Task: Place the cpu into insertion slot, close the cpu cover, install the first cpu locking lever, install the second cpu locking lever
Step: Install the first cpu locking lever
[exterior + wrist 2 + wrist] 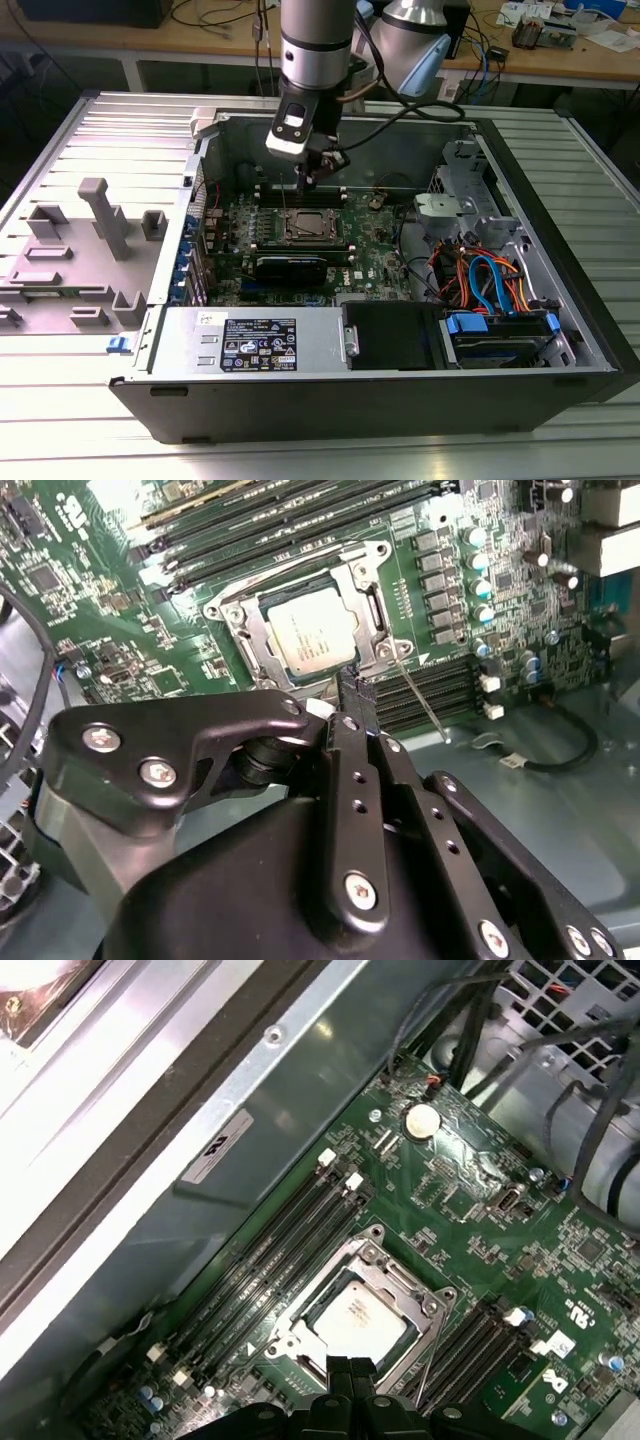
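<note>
The cpu (312, 640) lies in its socket on the green motherboard, its silver top showing through the window of the cpu cover (243, 630), which lies flat over it. In the first wrist view the cpu (360, 1317) and cover (392, 1270) sit just beyond the black fingertips. A thin locking lever (420, 695) stands up off one side of the socket, free of its catch; the same lever (425, 1385) shows beside the fingers. My gripper (352, 688) hovers just above the socket's edge, shut with nothing in it. In the exterior view the gripper (318, 178) hangs over the socket (305, 226).
Memory slots (275, 1260) run along both sides of the socket. The open computer case has a metal wall (330, 140) behind, a drive cage with cables (490, 280) at the exterior view's right and a power supply (250, 340) in front. A grey fixture tray (80, 250) lies outside.
</note>
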Robot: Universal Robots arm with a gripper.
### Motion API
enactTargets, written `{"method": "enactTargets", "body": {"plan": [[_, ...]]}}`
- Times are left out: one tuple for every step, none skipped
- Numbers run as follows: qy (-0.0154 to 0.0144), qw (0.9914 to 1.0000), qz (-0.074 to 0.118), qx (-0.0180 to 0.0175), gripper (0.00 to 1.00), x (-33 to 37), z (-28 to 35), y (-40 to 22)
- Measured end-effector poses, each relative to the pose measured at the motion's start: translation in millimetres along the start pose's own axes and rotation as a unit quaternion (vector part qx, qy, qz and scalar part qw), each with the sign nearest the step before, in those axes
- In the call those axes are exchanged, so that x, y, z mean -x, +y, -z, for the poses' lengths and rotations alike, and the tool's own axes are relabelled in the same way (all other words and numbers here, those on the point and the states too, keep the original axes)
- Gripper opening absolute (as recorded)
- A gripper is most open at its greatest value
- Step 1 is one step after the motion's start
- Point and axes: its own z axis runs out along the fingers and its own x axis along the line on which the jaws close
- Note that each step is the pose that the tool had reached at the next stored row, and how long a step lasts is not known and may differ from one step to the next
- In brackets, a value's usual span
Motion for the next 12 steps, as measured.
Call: {"method": "enactTargets", "body": {"plan": [[0.0000, 0.99998, 0.006, -0.0002, 0.11, 0.0, -0.1, -0.1], [0.0002, 0.99995, 0.010, -0.0003, 0.11, -0.2, -0.2, -0.3], [0.0002, 0.99991, 0.013, -0.0003, 0.11, -0.3, -0.2, -0.4], [0.0003, 0.99988, 0.015, -0.0004, 0.11, -0.5, -0.2, -0.5], [0.0004, 0.99984, 0.018, -0.0004, 0.11, -0.6, -0.3, -0.7], [0.0004, 0.99981, 0.019, -0.0005, 0.11, -0.7, -0.3, -0.7], [0.0004, 0.99976, 0.022, -0.0006, 0.11, -0.8, -0.3, -0.9], [0.0004, 0.99974, 0.023, -0.0006, 0.11, -0.8, -0.3, -0.9], [0.0004, 0.99971, 0.024, -0.0007, 0.11, -0.9, -0.3, -1.0], [0.0004, 0.99966, 0.026, -0.0007, 0.11, -1.2, -0.3, -1.3], [0.0004, 0.99963, 0.027, -0.0008, 0.11, -1.3, -0.3, -1.4], [0.0004, 0.99960, 0.028, -0.0008, 0.11, -1.4, -0.3, -1.5]]}}
